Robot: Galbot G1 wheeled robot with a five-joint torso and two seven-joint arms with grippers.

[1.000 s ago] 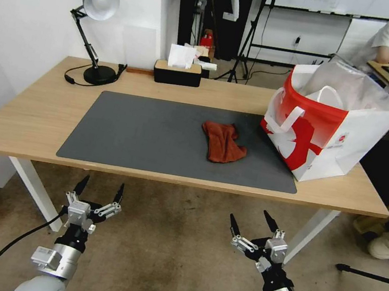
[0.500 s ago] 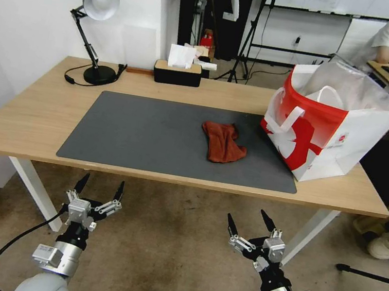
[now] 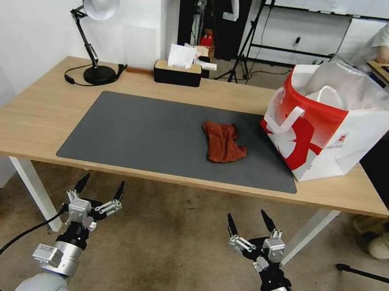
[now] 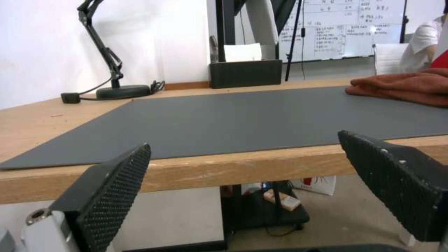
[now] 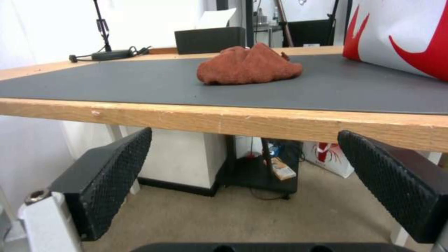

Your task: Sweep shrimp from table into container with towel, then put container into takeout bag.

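The rust-brown towel (image 3: 222, 142) lies crumpled on the dark grey mat (image 3: 157, 134) of the light-wood table (image 3: 36, 115), right of the middle. The red and white takeout bag (image 3: 334, 133) stands open at the table's right end, just right of the towel. The shrimp and the container are out of view. Both arms are held in front of the table's front edge. My left gripper (image 3: 103, 182) is open, and so is my right gripper (image 3: 247, 215); each is empty. From the right wrist, the towel (image 5: 250, 64) and the bag (image 5: 401, 35) sit beyond the edge.
A desk lamp (image 3: 99, 2) with its cord stands at the table's back left, and a black tissue box (image 3: 177, 71) at the back middle. White table legs (image 3: 35, 189) flank the carpet below the grippers. Stands and another desk fill the room behind.
My right gripper has shifted a little to the left. The left gripper has barely moved. The towel and the bag are where they were.
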